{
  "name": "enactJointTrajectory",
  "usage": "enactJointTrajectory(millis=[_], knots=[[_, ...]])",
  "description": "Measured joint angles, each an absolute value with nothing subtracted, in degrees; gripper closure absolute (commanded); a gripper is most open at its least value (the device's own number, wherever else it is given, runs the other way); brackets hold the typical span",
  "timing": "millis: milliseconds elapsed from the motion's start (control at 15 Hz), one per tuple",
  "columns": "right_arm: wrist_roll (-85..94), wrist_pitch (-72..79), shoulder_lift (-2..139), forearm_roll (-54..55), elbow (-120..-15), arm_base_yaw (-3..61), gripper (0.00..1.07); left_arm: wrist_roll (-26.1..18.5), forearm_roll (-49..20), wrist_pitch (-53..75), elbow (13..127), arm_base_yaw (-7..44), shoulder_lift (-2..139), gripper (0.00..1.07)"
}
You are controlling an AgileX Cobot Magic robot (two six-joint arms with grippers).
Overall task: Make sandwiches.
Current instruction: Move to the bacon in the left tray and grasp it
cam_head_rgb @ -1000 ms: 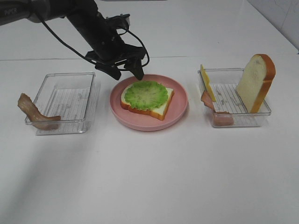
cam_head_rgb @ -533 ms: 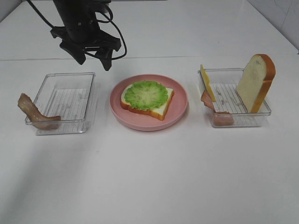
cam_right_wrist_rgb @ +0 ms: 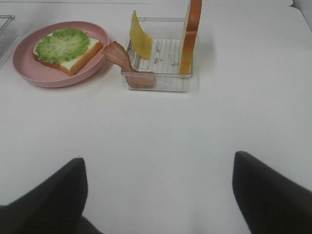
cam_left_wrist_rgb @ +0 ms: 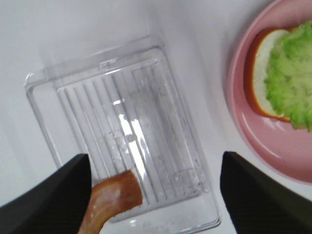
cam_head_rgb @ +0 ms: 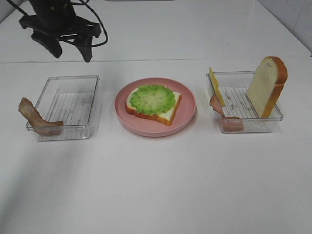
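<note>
At table centre, pink plate [cam_head_rgb: 146,130]: bread slice [cam_head_rgb: 168,113] under lettuce [cam_head_rgb: 152,99], the sandwich begun. At ten o'clock, left gripper [cam_head_rgb: 72,54], spread and empty, above left tray [cam_head_rgb: 73,78]; bacon strip [cam_head_rgb: 33,116] overhangs its nine o'clock wall, probably the next pick. Right gripper [cam_right_wrist_rgb: 156,195]: spread, empty. At three o'clock, right tray [cam_head_rgb: 243,73]: top slice [cam_head_rgb: 265,87] and cheese [cam_head_rgb: 216,87] on edge, easy to pinch.
</note>
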State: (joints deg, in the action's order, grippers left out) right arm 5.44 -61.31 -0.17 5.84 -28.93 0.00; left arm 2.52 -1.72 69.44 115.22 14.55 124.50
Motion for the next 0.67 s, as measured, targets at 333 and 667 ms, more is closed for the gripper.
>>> enactJointTrajectory(millis=[333,667], knots=[[5.44,-61.31,-0.17,5.84,-28.93,0.00,0.30,2.52,-1.66,69.67,97.80,6.65,115.39,0.35],[5.44,-61.31,-0.17,5.84,-28.93,0.00,0.30,4.53,-1.78,65.83,83.59,4.98,111.90,0.35]])
